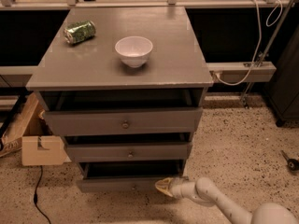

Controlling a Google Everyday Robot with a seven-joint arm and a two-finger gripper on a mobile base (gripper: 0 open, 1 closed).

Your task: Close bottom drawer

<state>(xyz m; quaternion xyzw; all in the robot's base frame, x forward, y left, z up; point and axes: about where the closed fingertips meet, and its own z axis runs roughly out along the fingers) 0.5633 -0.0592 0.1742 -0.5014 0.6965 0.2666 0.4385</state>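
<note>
The bottom drawer (pixel 121 185) is the lowest and narrowest of the grey cabinet's three drawers and stands pulled out a little, its dark inside showing above the front panel. Its small knob (pixel 134 187) is near the middle of the panel. My gripper (pixel 163 186) is low near the floor, its pale tip against the right end of the drawer's front panel. The white arm (pixel 219 202) reaches in from the lower right.
The top drawer (pixel 124 121) and middle drawer (pixel 128 151) also stand slightly open. A white bowl (pixel 133 51) and a crushed green can (pixel 80 32) sit on the cabinet top. A cardboard box (pixel 37 149) stands on the floor at left, and a cable (pixel 38 197) runs beside it.
</note>
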